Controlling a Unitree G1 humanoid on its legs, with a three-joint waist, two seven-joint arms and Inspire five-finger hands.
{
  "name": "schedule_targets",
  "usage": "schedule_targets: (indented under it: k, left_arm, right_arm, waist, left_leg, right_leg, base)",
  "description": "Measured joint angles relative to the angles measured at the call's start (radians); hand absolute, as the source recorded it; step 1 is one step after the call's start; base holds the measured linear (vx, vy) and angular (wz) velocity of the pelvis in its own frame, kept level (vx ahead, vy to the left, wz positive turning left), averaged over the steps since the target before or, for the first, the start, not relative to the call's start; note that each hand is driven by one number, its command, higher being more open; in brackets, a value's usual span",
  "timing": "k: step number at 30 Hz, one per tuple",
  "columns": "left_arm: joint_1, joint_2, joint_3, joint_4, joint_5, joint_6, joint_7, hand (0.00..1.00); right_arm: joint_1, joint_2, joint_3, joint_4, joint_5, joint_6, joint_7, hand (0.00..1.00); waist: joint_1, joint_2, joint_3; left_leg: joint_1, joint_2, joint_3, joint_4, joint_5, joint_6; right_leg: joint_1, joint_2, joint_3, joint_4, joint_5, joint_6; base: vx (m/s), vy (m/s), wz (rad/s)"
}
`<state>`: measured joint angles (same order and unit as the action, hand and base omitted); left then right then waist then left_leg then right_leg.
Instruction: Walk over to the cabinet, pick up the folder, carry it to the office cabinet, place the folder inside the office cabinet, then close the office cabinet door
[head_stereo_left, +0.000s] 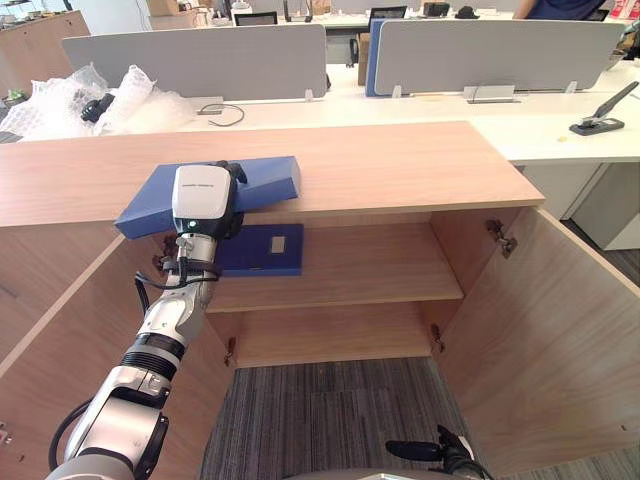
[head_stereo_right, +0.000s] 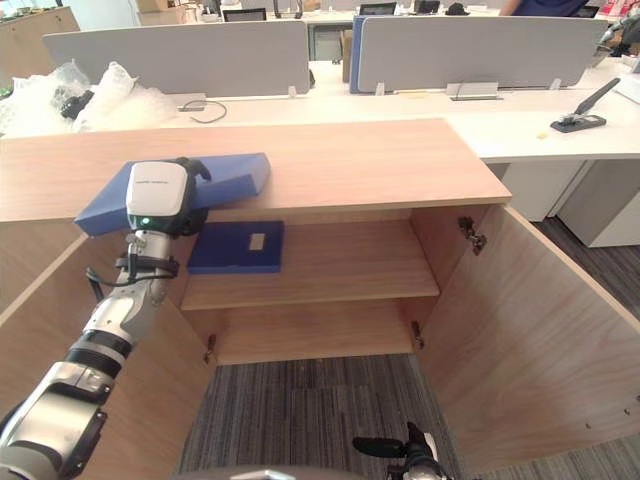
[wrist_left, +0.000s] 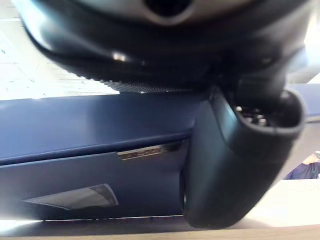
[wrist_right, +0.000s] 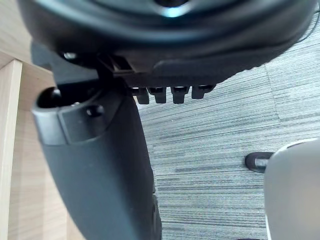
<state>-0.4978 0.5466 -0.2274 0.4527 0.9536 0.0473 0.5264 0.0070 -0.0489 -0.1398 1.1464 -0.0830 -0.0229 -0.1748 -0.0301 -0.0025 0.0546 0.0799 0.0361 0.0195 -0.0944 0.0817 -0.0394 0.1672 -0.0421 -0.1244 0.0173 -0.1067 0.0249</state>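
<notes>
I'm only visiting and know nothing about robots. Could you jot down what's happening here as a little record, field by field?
place: wooden cabinet, both doors open
on top: blue folder, overhanging the front edge
grip: left hand holds that folder, thumb against its side
inside: second blue folder lying flat on the upper shelf
other arm: right hand low, above the carpet
behind: desks with grey dividers
</notes>
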Motion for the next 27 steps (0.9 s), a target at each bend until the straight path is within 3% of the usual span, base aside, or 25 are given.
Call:
schedule_targets:
  k: [2,4,8,9,13,18,22,27]
  left_arm:
    - [0.056,-0.014,0.021,-0.117,-0.012,0.016,-0.021,0.00]
    - [0.171,-0.079,0.060,-0.322,-0.067,0.010,-0.028,0.00]
    - [0.361,-0.173,0.080,-0.647,-0.272,-0.113,-0.057,0.00]
    - [0.439,-0.217,0.087,-0.763,-0.401,-0.177,-0.078,0.00]
    - [0.656,-0.340,0.089,-0.909,-0.828,-0.288,-0.156,0.00]
    - [0.826,-0.407,0.195,-0.940,-1.142,-0.288,-0.243,0.00]
    - [0.922,-0.454,0.269,-0.982,-1.342,-0.283,-0.292,0.00]
    - [0.934,-0.498,0.288,-1.052,-1.415,-0.284,-0.330,0.00]
  right_arm:
    - [0.000,0.000,0.000,0.000,0.000,0.001,0.000,1.00]
    - [0.003,0.000,-0.001,0.000,0.005,0.001,-0.002,1.00]
    - [0.011,0.003,0.000,-0.002,0.030,0.005,-0.004,1.00]
    - [0.023,0.006,0.000,-0.017,0.064,0.005,-0.005,1.00]
    - [0.131,0.026,0.005,-0.219,0.168,0.003,-0.022,1.00]
    - [0.273,0.063,0.026,-0.588,0.204,0.001,-0.035,1.00]
    - [0.323,0.109,0.031,-0.852,0.203,-0.005,-0.047,1.00]
    - [0.322,0.118,0.043,-1.052,0.201,-0.040,-0.059,1.00]
  waist:
    - [0.001,0.000,0.000]
    - [0.006,0.000,0.000]
    - [0.022,0.000,-0.001]
    - [0.023,0.003,-0.003]
    - [0.022,0.016,-0.014]
    - [0.019,0.015,-0.014]
    - [0.022,-0.014,-0.022]
    - [0.026,-0.032,-0.034]
  left_leg:
    - [-0.003,-0.001,-0.003,0.000,0.000,0.000]
    - [-0.008,-0.003,-0.005,0.000,0.000,0.000]
    - [-0.008,0.000,-0.006,0.006,0.000,0.001]
    - [-0.008,0.002,-0.006,0.006,0.000,0.001]
    - [-0.009,0.010,0.002,0.001,-0.002,0.000]
    - [-0.011,0.015,0.002,0.001,0.000,-0.002]
    - [-0.019,0.015,0.002,0.005,0.004,-0.001]
    - [-0.025,0.008,0.002,0.008,0.006,0.004]
  right_leg:
    - [-0.001,0.000,-0.003,-0.002,0.000,0.000]
    - [-0.003,-0.001,-0.004,-0.003,0.000,0.000]
    - [-0.005,-0.003,-0.002,0.002,0.002,0.000]
    - [-0.006,-0.001,0.000,0.005,0.002,-0.002]
    - [-0.018,0.005,0.012,0.019,0.002,-0.002]
    - [-0.026,0.010,0.016,0.020,0.002,-0.001]
    - [-0.033,0.010,0.015,0.018,0.005,0.001]
    - [-0.037,0.004,0.016,0.019,0.009,0.003]
  base:
    - [0.00,-0.008,0.05]
    - [0.00,-0.003,0.04]
    - [0.00,0.000,0.00]
    - [0.00,0.000,0.00]
    - [-0.01,-0.002,-0.08]
    - [-0.08,-0.006,-0.03]
    - [-0.02,0.001,0.00]
    - [0.02,0.006,0.01]
